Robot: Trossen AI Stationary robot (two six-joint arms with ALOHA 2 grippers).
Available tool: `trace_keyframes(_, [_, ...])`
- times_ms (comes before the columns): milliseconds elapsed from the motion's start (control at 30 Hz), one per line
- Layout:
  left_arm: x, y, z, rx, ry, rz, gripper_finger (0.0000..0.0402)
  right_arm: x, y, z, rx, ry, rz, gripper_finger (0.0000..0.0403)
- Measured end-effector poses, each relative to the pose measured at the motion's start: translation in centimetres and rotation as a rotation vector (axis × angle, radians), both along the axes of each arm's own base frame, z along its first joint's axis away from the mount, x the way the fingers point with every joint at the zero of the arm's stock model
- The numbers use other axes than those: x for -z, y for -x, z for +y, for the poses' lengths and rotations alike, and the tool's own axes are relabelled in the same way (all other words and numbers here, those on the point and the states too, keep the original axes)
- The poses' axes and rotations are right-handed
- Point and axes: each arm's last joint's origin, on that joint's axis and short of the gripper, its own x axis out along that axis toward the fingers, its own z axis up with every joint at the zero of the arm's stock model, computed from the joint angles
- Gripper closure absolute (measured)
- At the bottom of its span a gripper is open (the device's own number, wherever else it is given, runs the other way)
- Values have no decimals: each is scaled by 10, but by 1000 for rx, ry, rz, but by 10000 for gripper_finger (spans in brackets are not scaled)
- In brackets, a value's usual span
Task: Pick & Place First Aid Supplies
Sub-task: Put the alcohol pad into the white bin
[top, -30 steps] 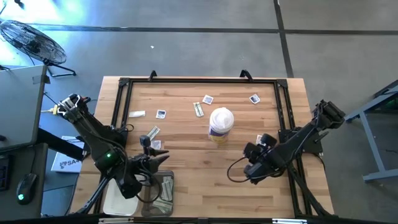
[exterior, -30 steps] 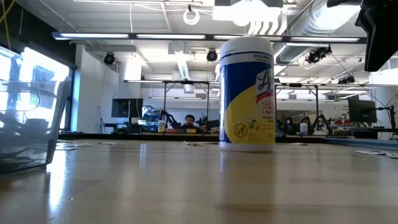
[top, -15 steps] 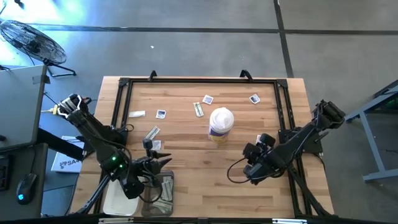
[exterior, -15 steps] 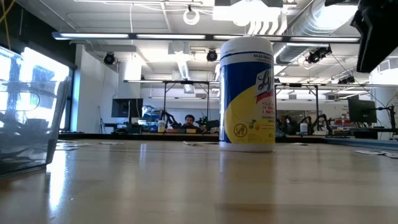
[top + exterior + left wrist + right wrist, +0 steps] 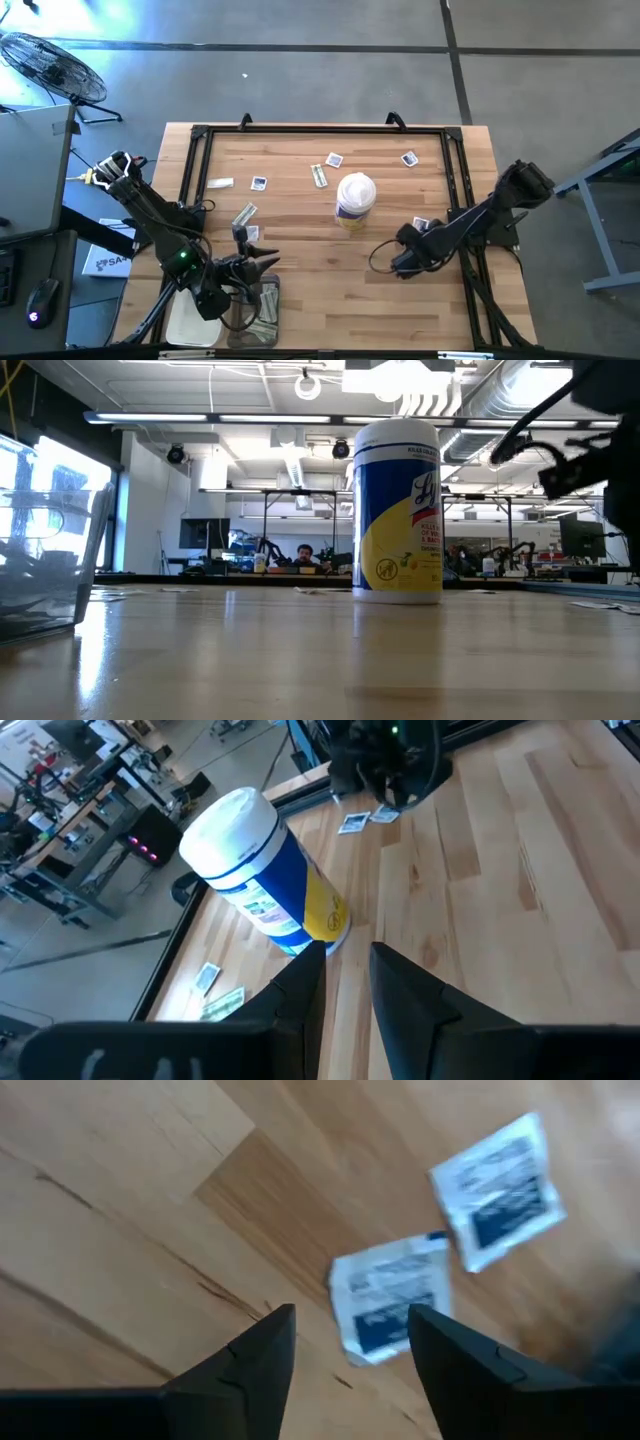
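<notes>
Bench [image 5: 300, 260]: pale wood planks inside a black frame.

Canister [image 5: 355, 199]: white lid, blue and yellow label, upright near the middle of the bench.

Packets, loose on the bench:
- square packet [image 5: 334, 159] and square packet [image 5: 408, 158] along the far side
- square packet [image 5: 260, 183] and white strip [image 5: 219, 183] toward the left
- green-white strip [image 5: 319, 176] just left of the canister
- green-white strip [image 5: 244, 214] and square packet [image 5: 252, 232] near the left arm
- two square packets [image 5: 390, 1305] [image 5: 497, 1190] with blue print, flat on the wood near the right edge, directly under the right hand

Clear bin [image 5: 256, 313]: at the near-left corner, with strips lying in it.

Left hand [image 5: 262, 264]: over the bin's far edge, fingers [image 5: 300, 990] slightly apart, holding nothing, pointed at the canister.

Right hand [image 5: 405, 262]: low over the pair of square packets, fingers [image 5: 245, 1370] spread apart, nothing between them.
</notes>
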Motion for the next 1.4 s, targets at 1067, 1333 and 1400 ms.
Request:
trace_keyframes(1067, [0,0,0,-2,7,-1,324,28,0,-22,41,-65,-52,379])
trace_keyframes(1333, [0,0,0,-2,7,-2,324,17,-7,-19,28,-34,-103,400])
trace_keyframes(1400, [0,0,0,-9,3,-7,324,6,-16,-15,-1,-23,-158,402])
